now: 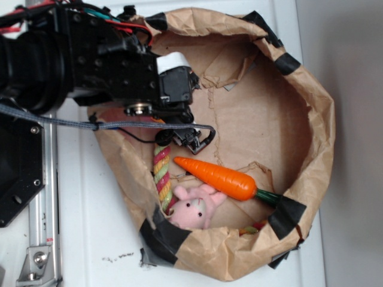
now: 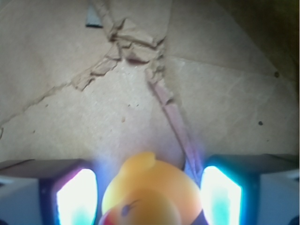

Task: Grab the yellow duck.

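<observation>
Showing a WidowX arm (image 1: 78,54) reaching from the left over a brown paper bag (image 1: 311,119) whose rolled rim, patched with black tape (image 1: 286,216), forms a wide basin on a white tabletop (image 1: 90,227). Inside the bag, toward its near edge, lie a long orange toy carrot (image 1: 215,177), a pink plush pig (image 1: 192,209) just beside and touching the carrot's middle, and a striped rope toy (image 1: 163,176) along the left wall. The gripper (image 2: 149,197) appears in the wrist view as two bright pads (image 2: 77,199) with a gap between them; the yellow duck (image 2: 150,194) sits in that gap, head and dark eye visible at the bottom of the frame, above creased paper. The pads stand close to the duck's sides, but contact is washed out by glare, so whether the jaws are clamping it cannot be told. In the exterior view the duck is hidden under the arm. Judged from this, the approach and alignment are done; a confirmed squeeze and a lift out of the bag remain. The tabletop's metal rail (image 1: 42,239) is among the other surroundings shown.
</observation>
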